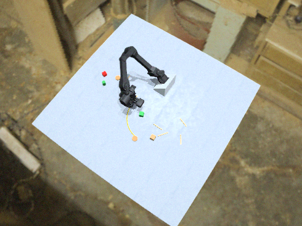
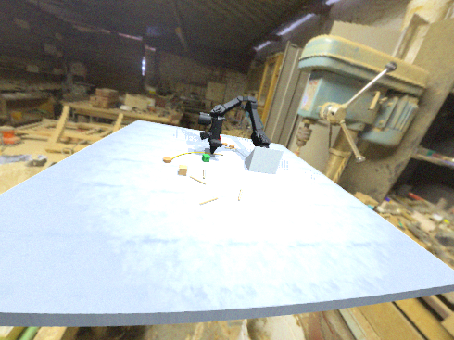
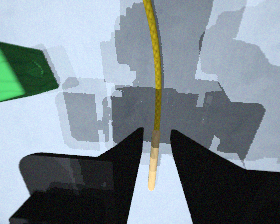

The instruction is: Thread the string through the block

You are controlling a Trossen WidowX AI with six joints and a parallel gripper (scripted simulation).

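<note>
My gripper [image 2: 213, 152] [image 3: 156, 132] is partly open, low over the table, with nothing held. In the wrist view its fingertips stand on either side of the pale stick [image 3: 152, 175], near where the stick meets the yellow string [image 1: 127, 120] [image 3: 157, 70]. The arm hides the stick in the top view. The string curves across the table to a round wooden button [image 1: 134, 138] [image 2: 167, 160]. A small tan wooden block [image 1: 153, 137] [image 2: 182, 170] sits beside the button; I cannot make out a hole in it.
A green cube [image 1: 141, 114] [image 2: 206, 157] [image 3: 25, 75] lies close beside the gripper. Several loose sticks lie near the tan block. A red cube [image 1: 104, 74], a small green piece [image 1: 103, 83] and an orange disc [image 1: 118, 77] lie behind the arm. A grey wedge [image 2: 265, 160] stands at the arm's base.
</note>
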